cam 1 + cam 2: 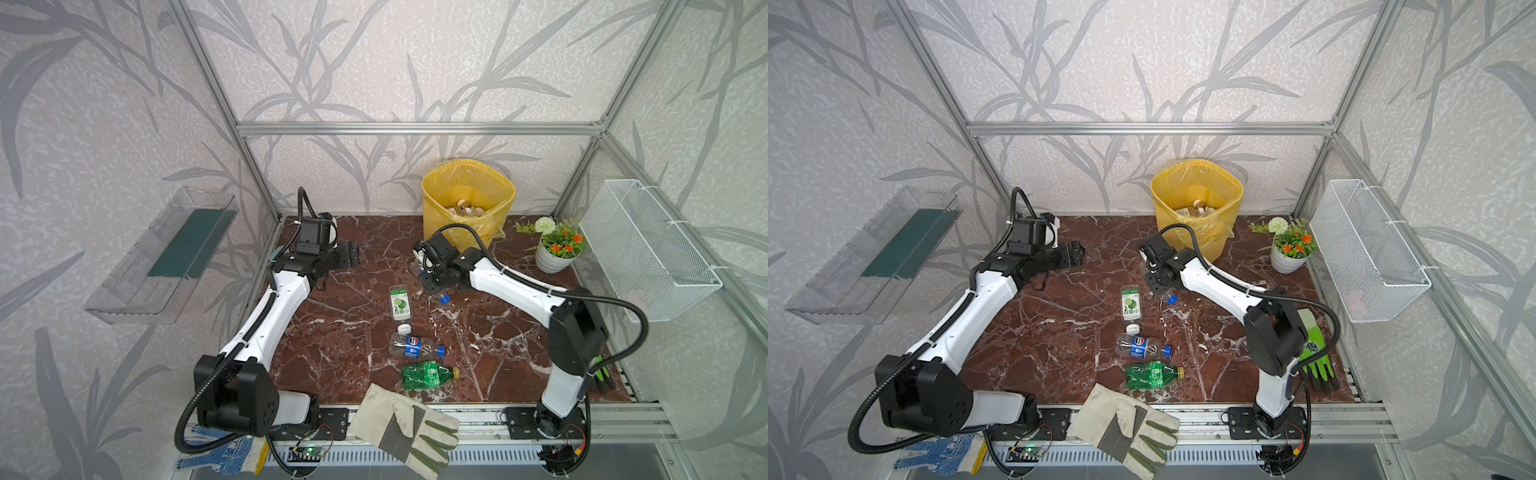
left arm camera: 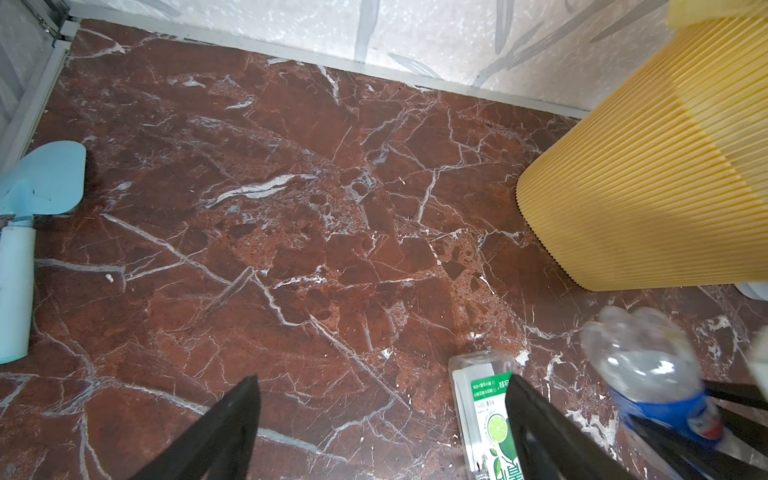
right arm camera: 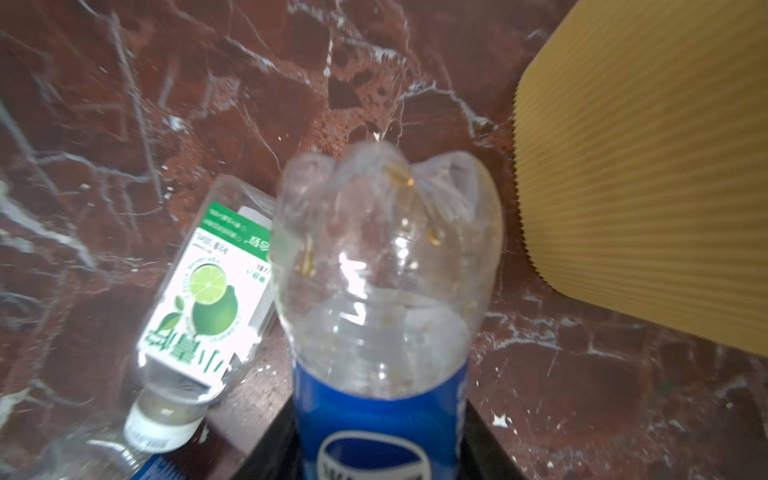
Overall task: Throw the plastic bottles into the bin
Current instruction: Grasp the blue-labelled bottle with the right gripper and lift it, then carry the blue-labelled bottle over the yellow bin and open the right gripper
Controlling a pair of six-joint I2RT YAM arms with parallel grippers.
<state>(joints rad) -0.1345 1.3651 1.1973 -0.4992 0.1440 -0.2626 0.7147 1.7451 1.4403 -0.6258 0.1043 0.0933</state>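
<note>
1. Right gripper (image 1: 431, 279): closed on a blue-labelled bottle (image 3: 382, 270), gripped at the label band. That is probably the firmest part of a thin, crushable shell. The clear base points away from the wrist, roughly toward the bin. A blue cap (image 1: 444, 298) shows just to the near right of the gripper and seems to be this bottle's own. The bottle is off the table.
2. Lime-labelled bottle (image 1: 400, 303): lies flat just to the near left of the gripper, with its white cap toward the near edge. It is close enough to be nudged during a lift.
3. Bin (image 1: 440, 216): yellow and lined, standing at the far wall just beyond the gripper. Bottles already lie inside it, so the carry looks short.
4. Second blue-labelled bottle (image 1: 415, 347) and green-tinted bottle (image 1: 428, 375): both lie flat in a line nearer the front and are not yet binned.
5. Left gripper (image 1: 349, 255): far left, jaws wide apart with nothing between them. It appears to be parked clear of the other arm's path.
6. Pale blue trowel (image 2: 37, 187): lies at the far left beside that arm and is not for the bin.
7. Periphery:
   - work glove (image 1: 407, 424) on the near rail
   - potted flowers (image 1: 557, 249) at the far right
   - wire basket (image 1: 648, 249) on the right wall
   - clear tray (image 1: 158, 257) on the left wall
</note>
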